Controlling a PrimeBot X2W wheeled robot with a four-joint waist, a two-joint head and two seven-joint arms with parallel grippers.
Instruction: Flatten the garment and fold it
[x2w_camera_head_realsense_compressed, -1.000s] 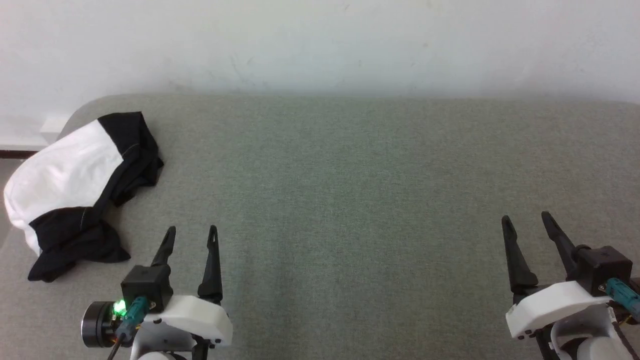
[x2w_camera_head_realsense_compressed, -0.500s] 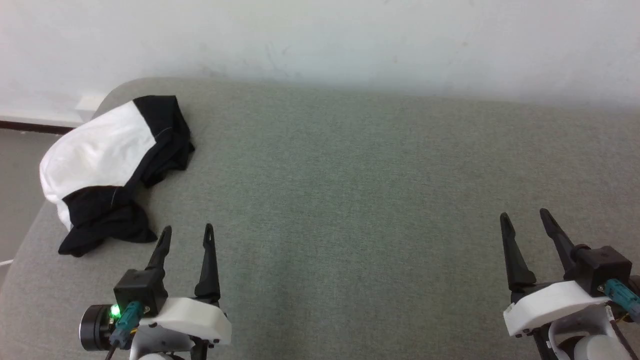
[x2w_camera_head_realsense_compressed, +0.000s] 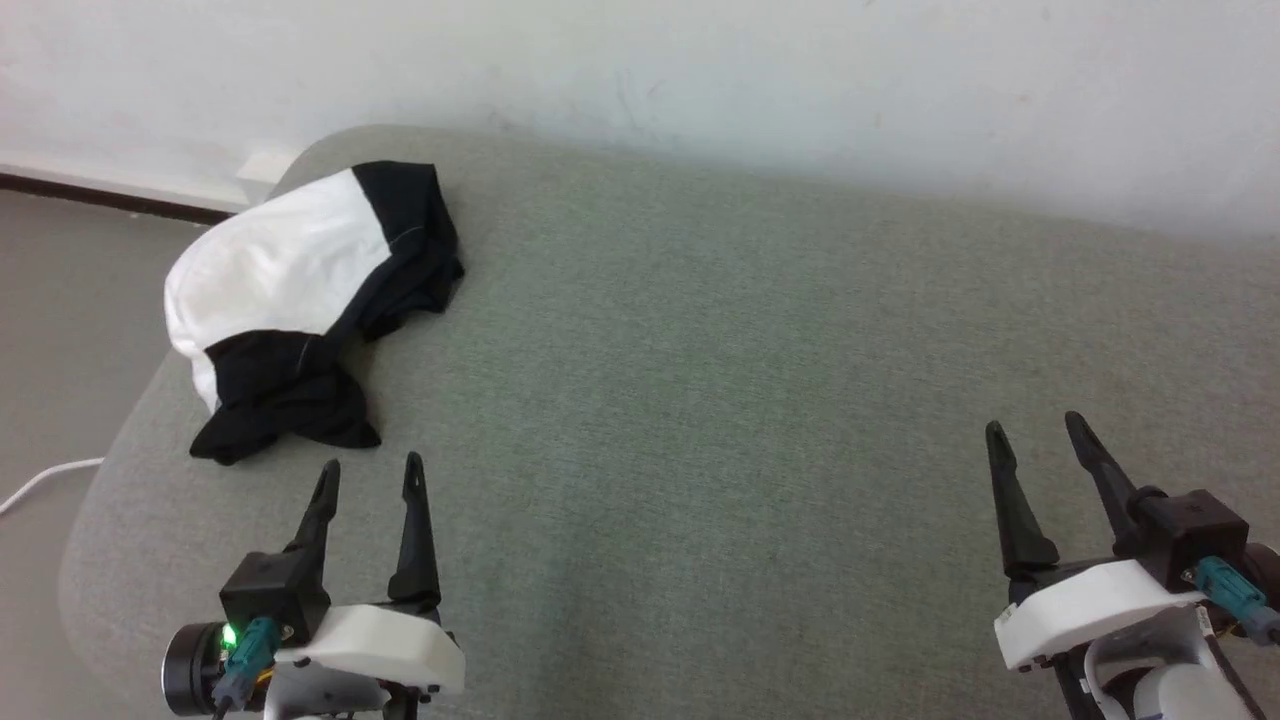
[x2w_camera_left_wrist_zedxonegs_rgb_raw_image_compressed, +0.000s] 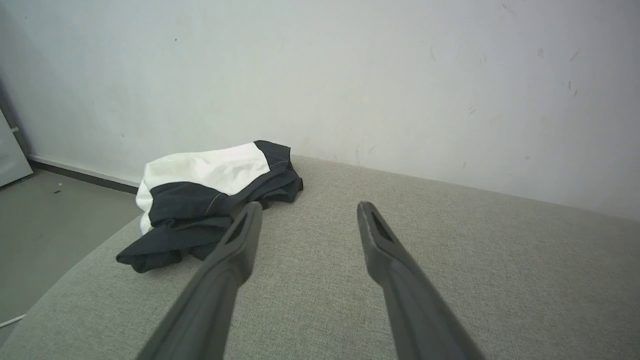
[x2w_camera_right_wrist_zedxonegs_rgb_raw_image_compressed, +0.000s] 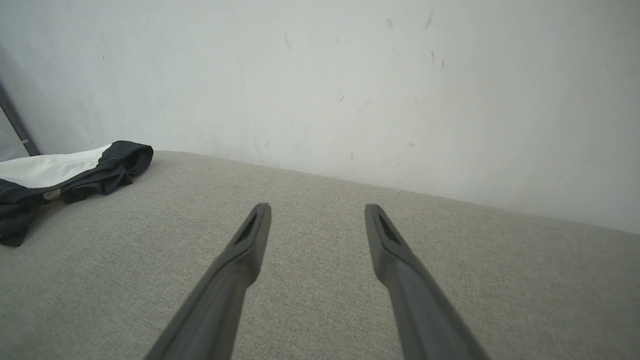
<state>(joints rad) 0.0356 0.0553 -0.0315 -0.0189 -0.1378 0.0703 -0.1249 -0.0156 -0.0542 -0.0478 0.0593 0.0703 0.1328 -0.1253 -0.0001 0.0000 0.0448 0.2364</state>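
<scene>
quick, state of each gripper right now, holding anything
left gripper: open, empty, not touching the garment
right gripper: open, empty

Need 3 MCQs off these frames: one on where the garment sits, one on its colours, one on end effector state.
1. Where does the garment lie on the grey padded surface?
A. at the far left corner, near the edge
B. in the centre
C. at the far right corner

2. What colours is the garment?
A. all white
B. white and black
C. red and black

3. What state is the left end effector in?
A. shut on the garment
B. shut and empty
C. open, empty, apart from the garment

Answers:
1 A: the head view shows it bunched at the surface's far left corner.
2 B: a white panel lies between black parts.
3 C: its fingers stand spread over bare surface, short of the garment. The right end effector is open too.
</scene>
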